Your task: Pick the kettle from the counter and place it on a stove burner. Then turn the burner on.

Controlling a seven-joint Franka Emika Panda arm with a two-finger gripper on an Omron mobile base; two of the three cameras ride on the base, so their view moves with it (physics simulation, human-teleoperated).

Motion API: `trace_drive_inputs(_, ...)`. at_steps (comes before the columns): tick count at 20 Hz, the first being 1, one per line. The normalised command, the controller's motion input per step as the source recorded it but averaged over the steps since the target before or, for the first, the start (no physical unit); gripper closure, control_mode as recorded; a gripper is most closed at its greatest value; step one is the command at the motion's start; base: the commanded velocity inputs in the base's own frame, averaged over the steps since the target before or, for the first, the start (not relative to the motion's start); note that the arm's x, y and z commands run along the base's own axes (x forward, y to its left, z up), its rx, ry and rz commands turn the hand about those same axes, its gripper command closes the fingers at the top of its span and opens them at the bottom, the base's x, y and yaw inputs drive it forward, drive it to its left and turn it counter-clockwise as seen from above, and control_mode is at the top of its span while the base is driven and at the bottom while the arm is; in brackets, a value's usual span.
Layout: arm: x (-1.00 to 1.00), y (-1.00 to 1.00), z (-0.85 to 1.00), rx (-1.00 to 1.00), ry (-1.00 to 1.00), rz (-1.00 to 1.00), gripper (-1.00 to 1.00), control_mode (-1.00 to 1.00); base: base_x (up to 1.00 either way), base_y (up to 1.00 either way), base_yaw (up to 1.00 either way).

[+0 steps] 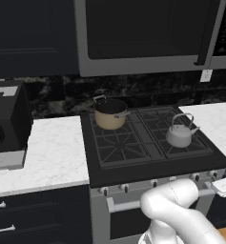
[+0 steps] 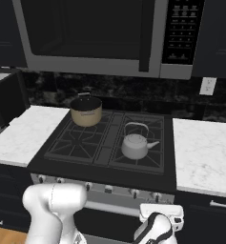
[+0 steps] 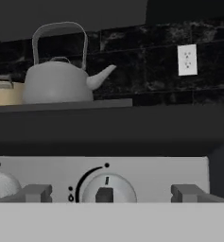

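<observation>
Kettle upright on front-right stove burner, well apart from pot. Gripper fingers spread, empty, facing knob.

Glossy white rounded arm, bulbous joint housings, dark seams, flat white wrist block

Even, flat rendered light, dim dark cabinetry, bright white counter, soft faint shadows, slightly coarse, no glare
</observation>
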Motion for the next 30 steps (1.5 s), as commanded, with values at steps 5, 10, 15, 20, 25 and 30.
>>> trace_drive_inputs(5, 0.16, -0.11, -0.20, 0.08, 0.01, 0.00, -1.00, -1.00, 0.00, 0.00, 0.00)
trace_drive_inputs(10, 0.00, 0.29, -0.26, -0.06, -0.04, 0.02, -1.00, -1.00, 0.00, 0.00, 0.00)
trace_drive_inputs(15, 0.01, 0.35, -0.11, -0.11, -0.02, 0.00, -1.00, -1.00, 0.00, 0.00, 0.00)
trace_drive_inputs(20, 0.22, 0.00, 0.07, 0.00, 0.00, 0.00, -1.00, -1.00, 0.00, 0.00, 0.00)
trace_drive_inputs(25, 0.06, 0.00, 0.08, 0.01, 0.00, 0.00, -1.00, -1.00, 0.00, 0.00, 0.00)
trace_drive_inputs(30, 0.00, -0.30, 0.00, 0.00, 0.00, 0.00, -1.00, -1.00, 0.00, 0.00, 0.00)
